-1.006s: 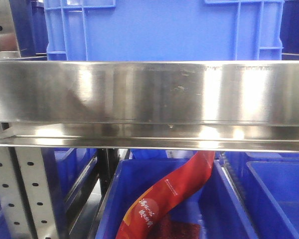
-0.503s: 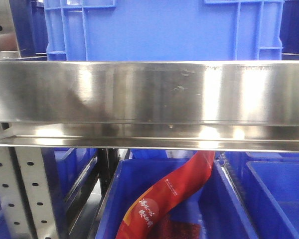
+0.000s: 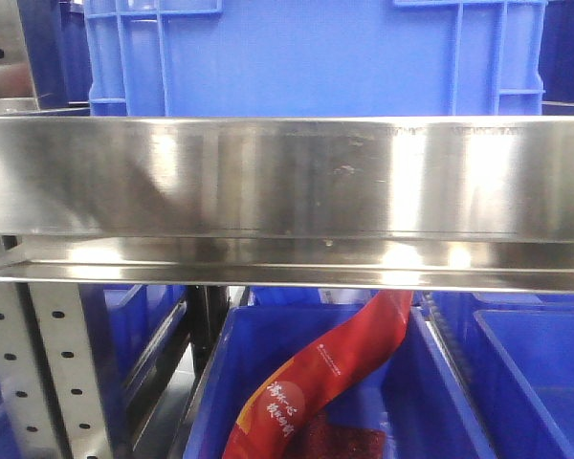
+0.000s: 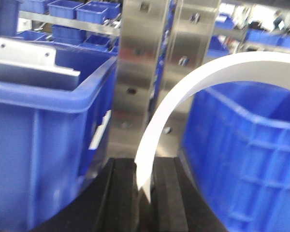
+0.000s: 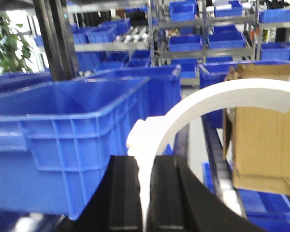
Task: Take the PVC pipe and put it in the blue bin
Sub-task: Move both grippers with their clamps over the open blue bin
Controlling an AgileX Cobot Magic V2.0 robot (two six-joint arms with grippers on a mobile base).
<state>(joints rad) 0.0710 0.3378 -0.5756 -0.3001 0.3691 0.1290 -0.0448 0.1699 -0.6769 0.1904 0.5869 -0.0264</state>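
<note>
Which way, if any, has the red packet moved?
No. The red packet still reaches the steel shelf rail at the same spot.

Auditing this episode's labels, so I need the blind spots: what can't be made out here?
Front view: no arm or pipe shows; the steel rail hides the red packet's top.
Left wrist view: the white pipe leaves the right edge, far end unseen, blurred.
Right wrist view: the collared white pipe also runs off right; same piece or two, unclear.
</note>
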